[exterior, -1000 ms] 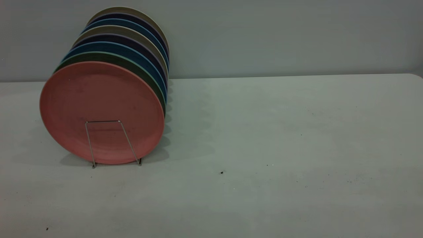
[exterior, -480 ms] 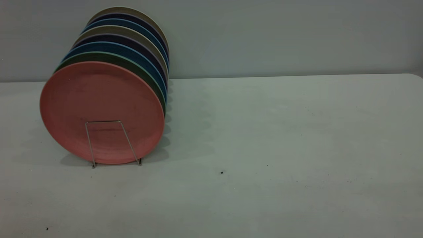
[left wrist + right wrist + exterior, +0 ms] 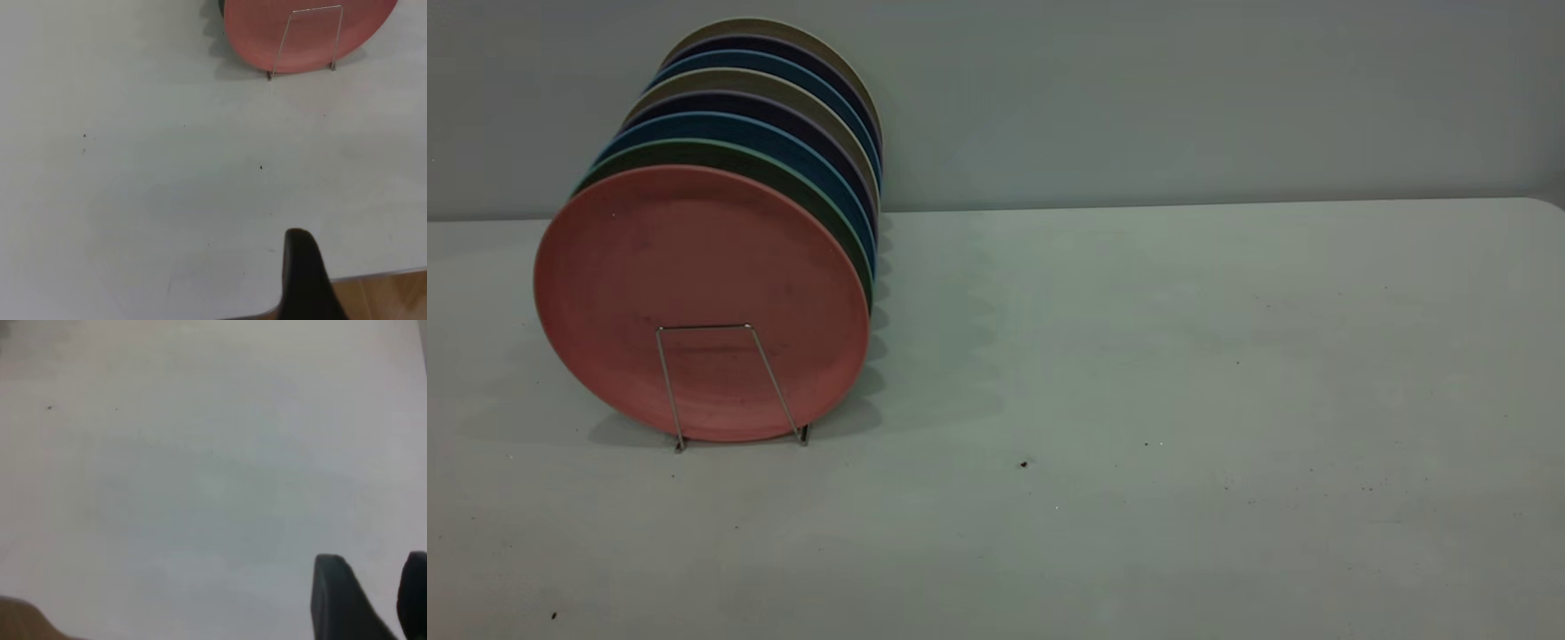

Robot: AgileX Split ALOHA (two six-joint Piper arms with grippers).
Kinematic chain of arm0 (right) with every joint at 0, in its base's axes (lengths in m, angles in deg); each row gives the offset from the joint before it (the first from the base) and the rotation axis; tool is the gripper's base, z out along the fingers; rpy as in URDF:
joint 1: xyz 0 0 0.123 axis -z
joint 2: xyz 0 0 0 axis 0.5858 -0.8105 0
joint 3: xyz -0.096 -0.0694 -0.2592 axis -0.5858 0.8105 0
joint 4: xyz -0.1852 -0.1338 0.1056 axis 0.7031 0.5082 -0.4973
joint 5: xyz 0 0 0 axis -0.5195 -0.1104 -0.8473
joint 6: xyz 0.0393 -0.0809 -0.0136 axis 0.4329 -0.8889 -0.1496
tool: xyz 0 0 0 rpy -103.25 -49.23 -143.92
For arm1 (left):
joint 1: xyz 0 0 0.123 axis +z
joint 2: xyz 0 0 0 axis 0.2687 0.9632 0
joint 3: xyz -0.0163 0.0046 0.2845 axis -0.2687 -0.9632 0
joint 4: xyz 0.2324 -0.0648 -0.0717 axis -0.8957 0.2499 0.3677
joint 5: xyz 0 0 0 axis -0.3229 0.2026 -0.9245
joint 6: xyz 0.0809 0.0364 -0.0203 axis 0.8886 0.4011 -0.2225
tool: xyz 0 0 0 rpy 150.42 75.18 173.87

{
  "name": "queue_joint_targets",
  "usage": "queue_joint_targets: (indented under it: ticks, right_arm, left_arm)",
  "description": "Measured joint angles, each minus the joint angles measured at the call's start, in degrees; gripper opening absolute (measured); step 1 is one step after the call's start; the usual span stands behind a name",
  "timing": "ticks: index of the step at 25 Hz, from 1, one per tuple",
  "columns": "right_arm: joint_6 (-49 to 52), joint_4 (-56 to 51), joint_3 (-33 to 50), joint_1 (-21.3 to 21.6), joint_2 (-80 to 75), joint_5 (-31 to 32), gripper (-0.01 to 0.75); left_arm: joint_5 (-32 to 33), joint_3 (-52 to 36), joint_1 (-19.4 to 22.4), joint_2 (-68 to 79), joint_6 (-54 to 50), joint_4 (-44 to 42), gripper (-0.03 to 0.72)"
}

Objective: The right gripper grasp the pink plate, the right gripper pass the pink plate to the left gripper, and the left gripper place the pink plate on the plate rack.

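Observation:
The pink plate (image 3: pixel 694 267) stands upright at the front of the plate rack (image 3: pixel 669 387), behind its front wire loop, at the table's left. It also shows far off in the left wrist view (image 3: pixel 253 33), with the rack's loop (image 3: pixel 313 9) before it. Neither gripper shows in the exterior view. My left gripper (image 3: pixel 303 267) hangs over the table's near edge, far from the plate. My right gripper (image 3: pixel 373 577) is partly closed and empty over bare table.
Behind the pink plate stand a teal-green plate (image 3: pixel 818 204), dark blue plates (image 3: pixel 845 191) and beige ones in the same rack. The white table (image 3: pixel 1183 356) stretches to the right. Wooden floor (image 3: pixel 387 300) shows past the table's edge.

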Motion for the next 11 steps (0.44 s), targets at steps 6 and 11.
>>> queue_joint_targets:
  ticks: [6,11]
  right_arm:
    - [0.00,0.00,0.00,0.04,0.00,0.00,0.237]
    - [0.00,0.00,0.00,0.04,0.00,0.00,0.239]
  left_arm:
    - [0.00,0.00,0.00,0.00,0.00,0.00,0.475]
    - [0.00,0.00,0.00,0.00,0.00,0.00,0.475]
